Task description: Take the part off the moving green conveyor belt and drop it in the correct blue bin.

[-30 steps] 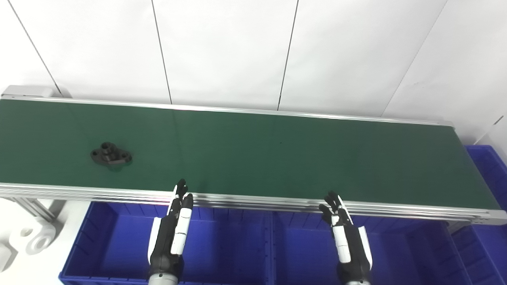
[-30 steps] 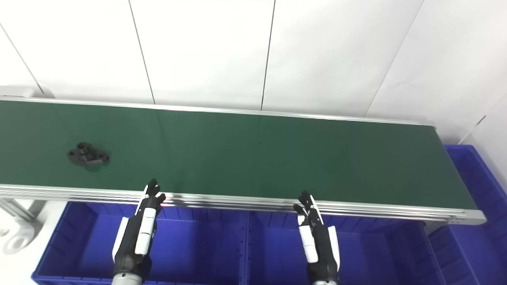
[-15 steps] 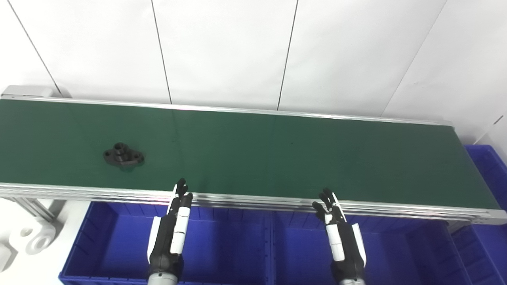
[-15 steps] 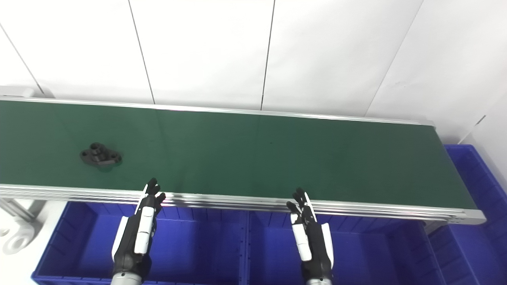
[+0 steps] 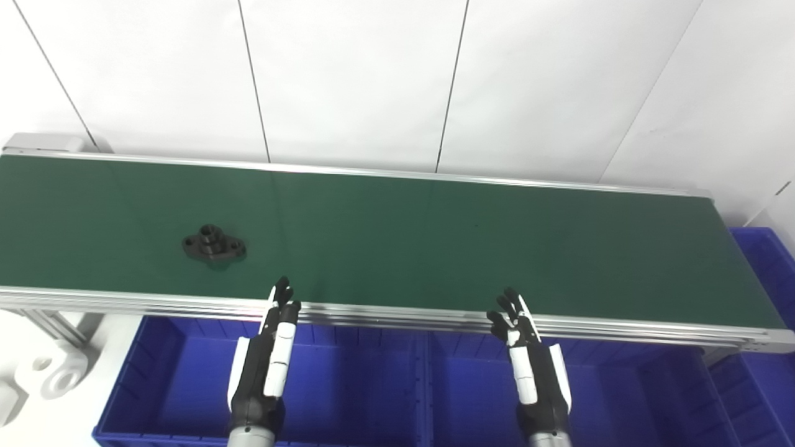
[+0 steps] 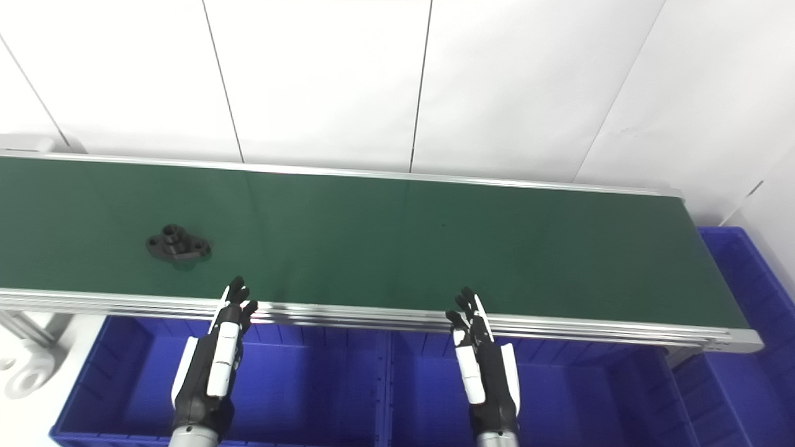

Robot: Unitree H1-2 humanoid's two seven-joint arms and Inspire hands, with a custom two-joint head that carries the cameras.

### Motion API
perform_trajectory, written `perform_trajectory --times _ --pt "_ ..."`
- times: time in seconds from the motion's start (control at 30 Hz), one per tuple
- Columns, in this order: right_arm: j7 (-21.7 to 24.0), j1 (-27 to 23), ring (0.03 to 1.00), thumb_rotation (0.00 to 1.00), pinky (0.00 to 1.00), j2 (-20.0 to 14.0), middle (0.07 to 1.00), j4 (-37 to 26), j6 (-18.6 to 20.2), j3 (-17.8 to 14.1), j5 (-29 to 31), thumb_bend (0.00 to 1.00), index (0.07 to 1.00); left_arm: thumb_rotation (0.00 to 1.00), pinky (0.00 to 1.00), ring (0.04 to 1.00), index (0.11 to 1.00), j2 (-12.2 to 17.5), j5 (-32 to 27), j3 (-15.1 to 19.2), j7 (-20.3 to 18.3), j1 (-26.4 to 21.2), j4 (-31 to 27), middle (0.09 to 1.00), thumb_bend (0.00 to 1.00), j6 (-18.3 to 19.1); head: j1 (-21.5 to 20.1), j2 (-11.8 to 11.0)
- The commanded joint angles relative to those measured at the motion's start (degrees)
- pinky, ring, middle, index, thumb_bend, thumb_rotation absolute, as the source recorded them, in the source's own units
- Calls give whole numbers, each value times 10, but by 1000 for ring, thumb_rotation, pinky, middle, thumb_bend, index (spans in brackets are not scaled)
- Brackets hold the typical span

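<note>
A black flanged part point(image 5: 213, 244) lies on the green conveyor belt point(image 5: 435, 242), left of centre, near the front edge; it also shows in the right eye view point(image 6: 178, 244). My left hand point(image 5: 264, 366) is open and empty, fingers stretched over the belt's front rail, just right of and below the part. My right hand point(image 5: 531, 372) is open and empty, fingertips at the front rail, far right of the part. Both hands hang above the blue bins point(image 5: 348, 379).
Two blue bins sit side by side below the belt's front rail, split by a divider point(image 5: 425, 391). Another blue bin point(image 5: 767, 292) stands at the belt's right end. A white bracket point(image 5: 53, 379) lies at the lower left. A white panelled wall stands behind.
The black part has ridden the belt to the right, closer to my left hand. My right hand has moved left and slightly forward. My left hand has edged forward a little.
</note>
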Motion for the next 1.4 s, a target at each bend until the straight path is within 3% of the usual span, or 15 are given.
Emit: perform_trajectory --times 0.0,0.3,0.63,1.07,1.37 --pt "0 -7 883 976 874 6 937 -18 -5 2 -5 781 959 1000 1000 966 1000 -3 -4 -1 -4 -9 -22 994 477 -10 3 -2" --pt "9 -4 890 979 894 -4 940 -1 -20 -5 9 800 966 994 1000 943 1000 -11 5 -4 3 -8 -6 974 472 -17 38 -28" --pt "23 -2 894 948 914 -27 942 41 -64 -21 42 803 965 906 994 928 1000 -17 32 -18 15 -7 40 977 471 -65 104 -67" --pt "17 -2 884 992 887 -40 930 68 -91 -24 32 784 964 845 952 936 1000 -25 29 -21 15 -8 56 1000 394 -80 119 -95" --pt "22 -5 890 979 898 -38 931 74 -92 -25 44 803 961 834 939 925 1000 -24 32 -18 19 -11 67 986 402 -97 116 -93"
